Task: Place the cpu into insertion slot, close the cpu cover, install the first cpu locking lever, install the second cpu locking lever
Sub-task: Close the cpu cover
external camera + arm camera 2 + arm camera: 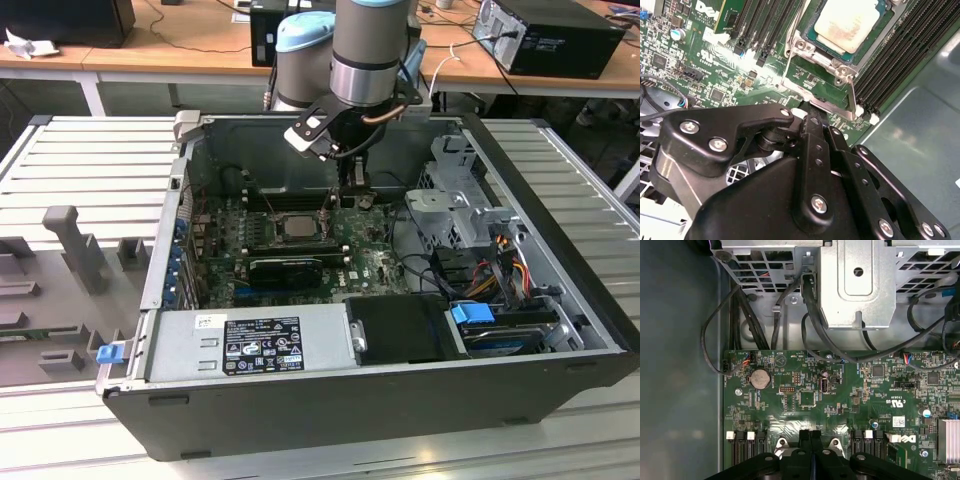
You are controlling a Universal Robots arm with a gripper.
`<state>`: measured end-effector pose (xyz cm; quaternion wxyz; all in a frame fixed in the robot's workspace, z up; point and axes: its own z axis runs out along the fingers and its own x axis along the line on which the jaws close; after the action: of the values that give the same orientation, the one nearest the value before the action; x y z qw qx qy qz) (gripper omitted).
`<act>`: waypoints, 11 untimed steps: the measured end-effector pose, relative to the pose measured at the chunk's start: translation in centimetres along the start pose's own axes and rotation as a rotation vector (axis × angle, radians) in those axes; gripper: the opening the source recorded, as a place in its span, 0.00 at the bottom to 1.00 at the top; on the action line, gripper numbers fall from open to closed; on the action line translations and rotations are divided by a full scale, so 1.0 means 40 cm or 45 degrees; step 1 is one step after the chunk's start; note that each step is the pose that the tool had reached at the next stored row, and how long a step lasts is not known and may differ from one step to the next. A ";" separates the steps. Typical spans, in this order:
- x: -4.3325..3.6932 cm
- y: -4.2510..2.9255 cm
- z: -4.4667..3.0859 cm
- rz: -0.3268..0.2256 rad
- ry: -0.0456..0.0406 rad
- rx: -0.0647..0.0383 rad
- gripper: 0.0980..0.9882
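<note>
One cpu (850,22) (seated), one gripper (812,111) closed

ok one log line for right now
cpu: in insertion slot | cpu cover: up | gripper: shut, tip beside locking lever

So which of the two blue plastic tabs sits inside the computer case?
The blue tab on the drive at the exterior view's right; the other blue tab clips to the case at its outer corner, that view's left.

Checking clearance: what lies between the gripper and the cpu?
In the second wrist view, the silvery cpu cover edge and a strip of green board lie between the gripper and the cpu.
</note>
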<state>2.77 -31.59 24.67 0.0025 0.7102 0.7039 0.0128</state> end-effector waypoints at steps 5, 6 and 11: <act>0.000 -0.004 0.000 0.000 0.000 0.000 0.01; 0.000 -0.004 0.000 0.000 0.000 0.000 0.01; 0.000 -0.008 0.000 0.000 0.000 0.000 0.01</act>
<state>2.46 -31.59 24.67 0.0025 0.7102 0.7039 0.0128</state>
